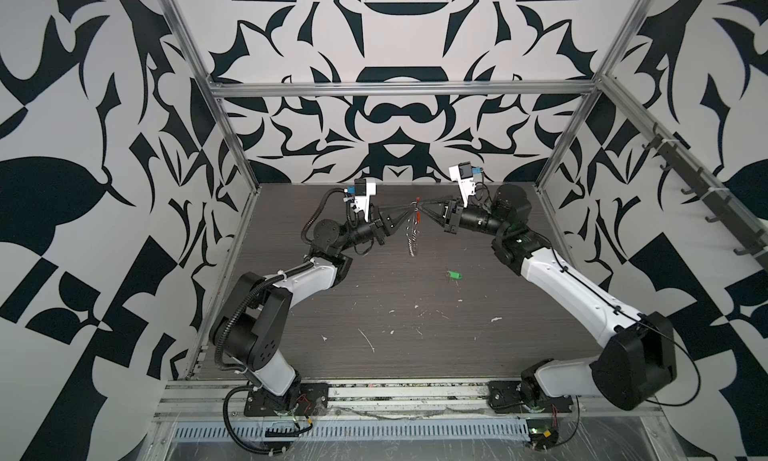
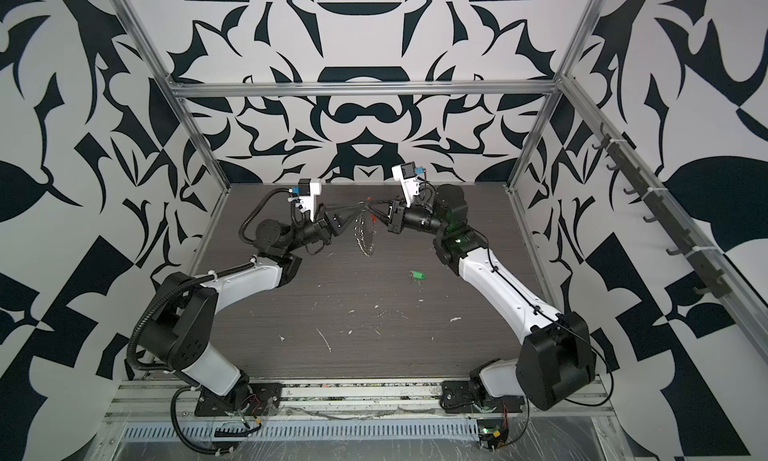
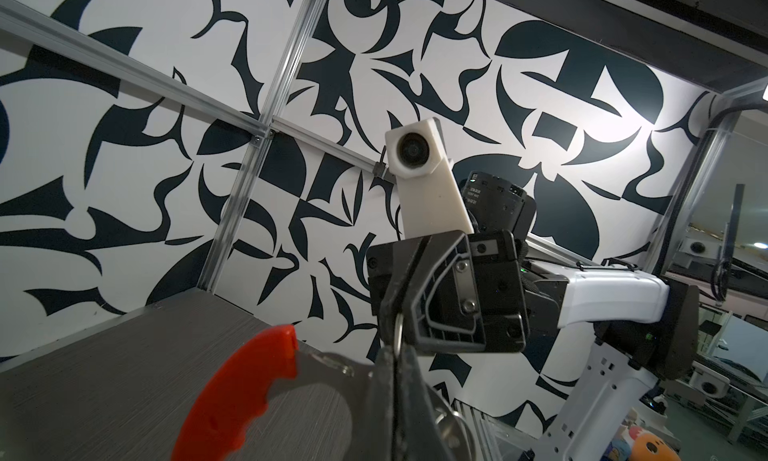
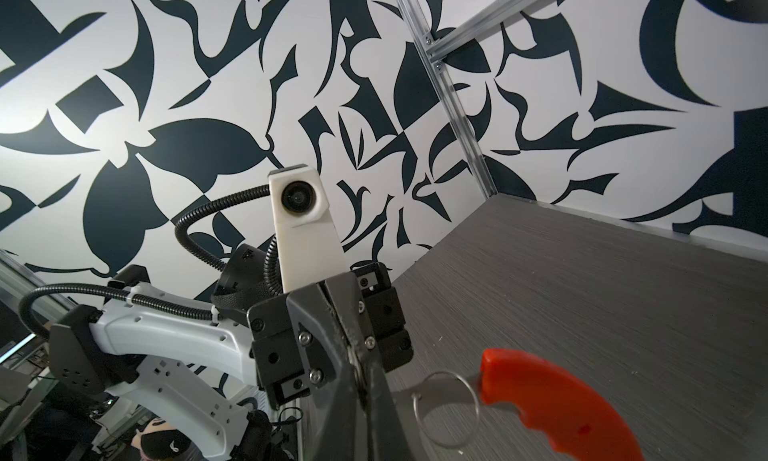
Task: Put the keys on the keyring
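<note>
- The keyring [image 1: 412,240], a large loop strung with many small silver metal rings, hangs in the air above the far part of the dark wood-grain bench [image 1: 374,305]. It does not touch the surface.
- Its curved red-orange plastic segment [image 3: 241,396] sits at the top of the loop, just beside the spot where both grippers meet. The rest of the loop dangles below.
- One loose thin silver ring [image 4: 446,409] hangs on the metal band between that segment and the fingers.
- The left gripper [image 1: 409,208] comes at the keyring's top from the left side, with its jaws pressed together on the keyring's metal band.
- The right gripper [image 1: 424,209] comes at the same spot from the opposite side, tip to tip with the left one. Its jaws are closed too, pinching the keyring.
- The small bright green oblong plastic key tag [image 1: 454,275], with a tiny metal ring at one end, lies flat on the bench. It is nearer the camera than the keyring and to its right, well apart from it and from both grippers.
</note>
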